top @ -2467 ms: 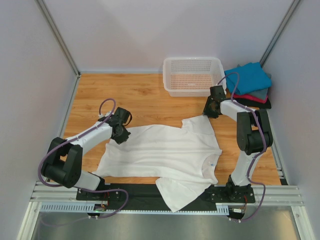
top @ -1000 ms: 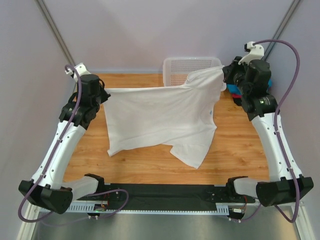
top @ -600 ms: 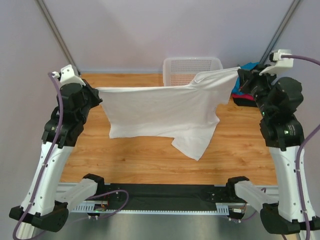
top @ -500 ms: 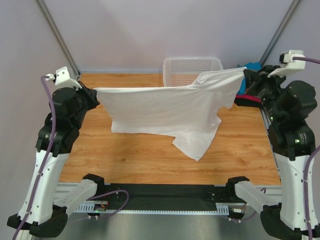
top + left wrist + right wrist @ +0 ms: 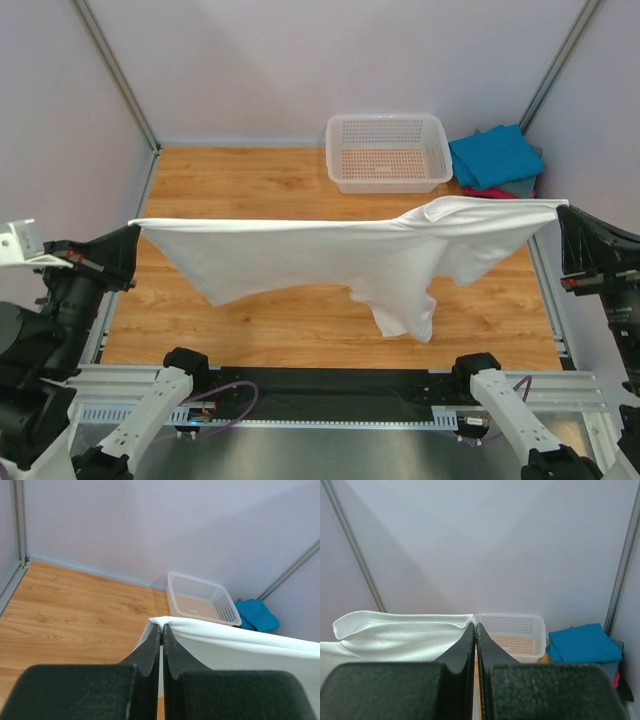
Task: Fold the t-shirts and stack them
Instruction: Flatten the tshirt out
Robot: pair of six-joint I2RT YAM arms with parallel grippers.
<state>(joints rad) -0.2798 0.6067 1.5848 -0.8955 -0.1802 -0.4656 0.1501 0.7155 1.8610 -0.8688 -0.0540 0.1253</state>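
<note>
White t-shirt hangs stretched above the bench, left gripper and right gripper each pinched closed on one end (folded t-shirts occupy the far-right corner).

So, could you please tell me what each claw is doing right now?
Left claw: shut on the white t-shirt.
Right claw: shut on the white t-shirt too.

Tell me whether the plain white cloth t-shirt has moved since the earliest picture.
Yes. The white t-shirt lay flat on the wooden table; now it hangs stretched above it between the left gripper and right gripper.
</note>
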